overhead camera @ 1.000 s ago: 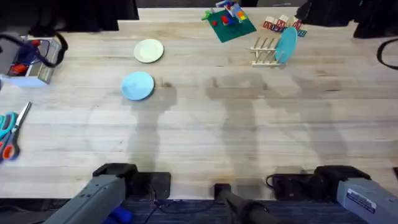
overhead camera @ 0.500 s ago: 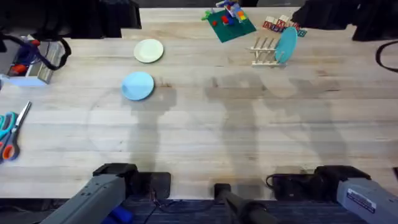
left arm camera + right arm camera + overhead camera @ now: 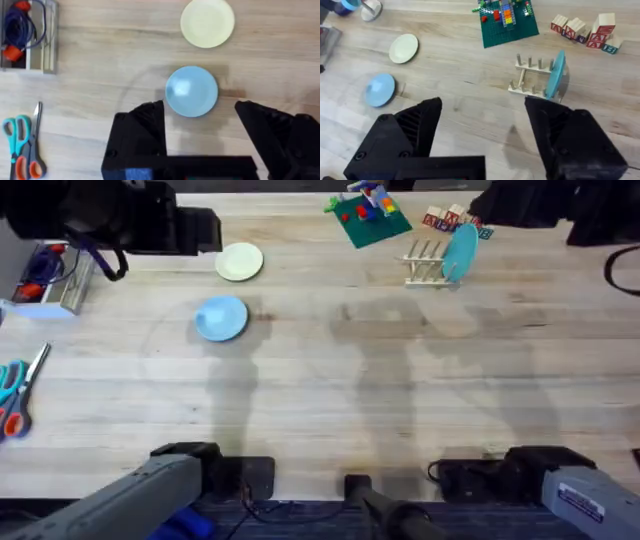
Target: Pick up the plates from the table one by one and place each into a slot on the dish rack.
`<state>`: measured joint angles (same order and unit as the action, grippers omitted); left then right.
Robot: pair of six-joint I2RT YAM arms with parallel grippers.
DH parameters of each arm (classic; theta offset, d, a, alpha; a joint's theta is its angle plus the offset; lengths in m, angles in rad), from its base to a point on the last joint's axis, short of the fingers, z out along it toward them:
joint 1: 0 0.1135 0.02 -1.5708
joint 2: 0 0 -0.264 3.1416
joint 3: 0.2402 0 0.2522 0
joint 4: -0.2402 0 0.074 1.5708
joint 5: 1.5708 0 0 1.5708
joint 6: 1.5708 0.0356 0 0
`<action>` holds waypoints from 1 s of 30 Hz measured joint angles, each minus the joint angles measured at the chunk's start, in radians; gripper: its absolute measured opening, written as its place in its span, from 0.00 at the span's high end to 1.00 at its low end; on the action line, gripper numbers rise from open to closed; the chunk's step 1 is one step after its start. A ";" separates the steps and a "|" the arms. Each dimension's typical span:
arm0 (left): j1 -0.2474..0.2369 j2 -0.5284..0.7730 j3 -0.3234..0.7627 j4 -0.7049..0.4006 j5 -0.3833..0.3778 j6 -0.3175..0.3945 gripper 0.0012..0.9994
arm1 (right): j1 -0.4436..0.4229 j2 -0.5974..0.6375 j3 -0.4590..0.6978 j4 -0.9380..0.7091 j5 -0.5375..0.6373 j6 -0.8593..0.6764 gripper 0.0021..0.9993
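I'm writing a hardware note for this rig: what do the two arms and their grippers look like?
Both grippers have black, blocky, wedge-shaped fingers, seen on the left gripper and the right gripper. The left one carries a small blue patch on its body. From overhead, the left arm has a grey link on a black base; the right arm has a light grey link with a small printed label, and black cables near its base.

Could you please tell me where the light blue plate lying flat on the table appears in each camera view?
Overhead: the light blue plate lies left of centre, on the table's far half.
Left wrist: the plate sits mid-picture, just beyond the open left gripper.
Right wrist: the plate is at the left edge.
Shared landmark: the cream plate next to it.
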<state>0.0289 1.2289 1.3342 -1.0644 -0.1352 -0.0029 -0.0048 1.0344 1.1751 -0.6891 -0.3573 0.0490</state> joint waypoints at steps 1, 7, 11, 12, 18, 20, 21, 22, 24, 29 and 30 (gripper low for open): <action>0.016 0.011 0.000 -0.004 0.002 0.001 0.13 | 0.000 0.000 0.000 0.000 0.000 0.000 0.00; 0.131 0.058 0.000 -0.041 0.062 0.039 0.14 | 0.000 0.000 0.000 0.000 0.000 0.000 0.00; 0.195 0.072 0.000 -0.054 0.107 0.061 0.16 | 0.000 0.000 0.000 0.000 -0.002 0.000 0.00; 0.205 0.073 0.000 -0.054 0.116 0.064 0.19 | 0.000 0.000 0.000 0.000 -0.003 0.000 0.00; 0.245 0.072 0.000 -0.050 0.162 0.074 0.73 | 0.000 0.000 0.000 0.000 -0.003 0.000 0.00; 0.249 0.073 0.000 -0.050 0.168 0.073 0.93 | 0.000 0.000 0.000 0.000 -0.003 0.000 0.00; 0.249 0.073 0.000 -0.051 0.170 0.067 0.95 | 0.000 0.000 0.000 0.000 -0.003 0.000 0.00; 0.249 0.072 0.000 -0.051 0.172 0.059 0.96 | 0.000 0.000 0.000 0.000 -0.003 0.000 0.00; 0.249 0.073 0.000 -0.051 0.176 0.028 0.96 | 0.000 0.000 0.000 0.000 -0.003 0.000 0.00; 0.249 0.072 0.000 -0.040 0.177 -0.049 0.96 | 0.000 0.000 0.000 0.000 -0.003 0.000 0.00; 0.249 0.073 0.000 -0.040 0.177 -0.051 0.96 | 0.000 0.000 0.000 0.000 -0.002 0.000 0.00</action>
<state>0.2775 1.3014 1.3342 -1.1046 0.0421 -0.0540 -0.0048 1.0340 1.1751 -0.6891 -0.3596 0.0490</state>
